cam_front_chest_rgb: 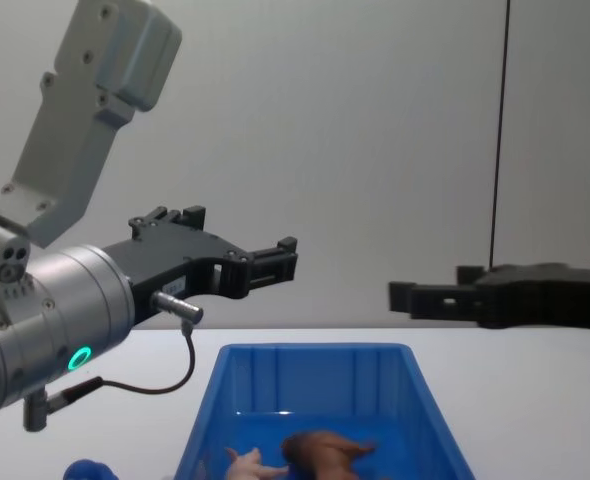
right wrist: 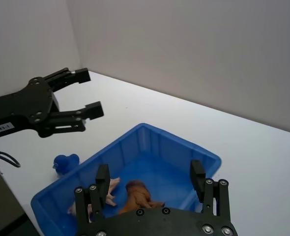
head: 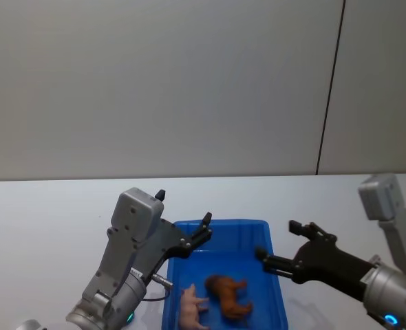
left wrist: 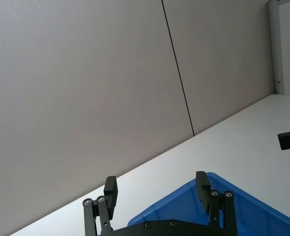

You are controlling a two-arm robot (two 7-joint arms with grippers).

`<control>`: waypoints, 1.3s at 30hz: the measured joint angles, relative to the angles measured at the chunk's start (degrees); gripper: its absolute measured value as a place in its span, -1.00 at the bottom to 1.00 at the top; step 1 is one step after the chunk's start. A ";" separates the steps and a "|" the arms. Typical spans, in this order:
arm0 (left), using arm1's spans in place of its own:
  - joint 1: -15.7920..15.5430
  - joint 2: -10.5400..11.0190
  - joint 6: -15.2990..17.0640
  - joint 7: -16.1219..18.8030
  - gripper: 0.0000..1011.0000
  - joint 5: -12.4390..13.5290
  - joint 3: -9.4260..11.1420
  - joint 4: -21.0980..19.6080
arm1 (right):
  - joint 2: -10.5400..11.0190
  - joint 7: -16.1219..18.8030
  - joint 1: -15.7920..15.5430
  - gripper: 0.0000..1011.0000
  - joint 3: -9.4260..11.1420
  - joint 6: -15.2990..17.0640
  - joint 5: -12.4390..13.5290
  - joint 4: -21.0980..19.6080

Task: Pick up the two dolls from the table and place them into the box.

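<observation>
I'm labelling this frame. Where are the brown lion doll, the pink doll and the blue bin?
brown lion doll (head: 225, 292): head view, middle of its body.
pink doll (head: 189, 307): head view, middle of its body.
blue bin (head: 223, 237): head view, far inner wall.

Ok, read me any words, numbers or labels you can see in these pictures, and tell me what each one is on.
"183-1": white sticker on the body of the left gripper, which is raised by the box's left side. The characters are small, so this is a best reading and not certain.
No text can be seen on the blue box, the brown doll, the pink doll or the right gripper by the box's right side.
</observation>
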 joint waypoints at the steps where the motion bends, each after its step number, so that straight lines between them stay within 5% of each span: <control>1: 0.00 0.00 0.00 0.00 0.98 0.00 0.00 0.00 | 0.20 -0.09 -0.08 0.98 0.14 -0.18 0.18 0.01; 15: 0.00 0.00 0.00 0.00 0.98 0.00 0.00 0.00 | 5.06 -1.15 -2.70 0.98 3.47 -3.40 2.92 0.62; 26: 0.39 0.59 0.46 0.07 0.98 0.24 -0.32 -0.49 | 6.85 -1.43 -3.86 0.98 4.64 -4.60 3.82 0.88; 39: 5.17 5.74 4.45 3.68 0.98 -0.23 -2.14 -4.93 | 7.73 -1.55 -4.40 0.98 5.18 -5.15 4.22 0.99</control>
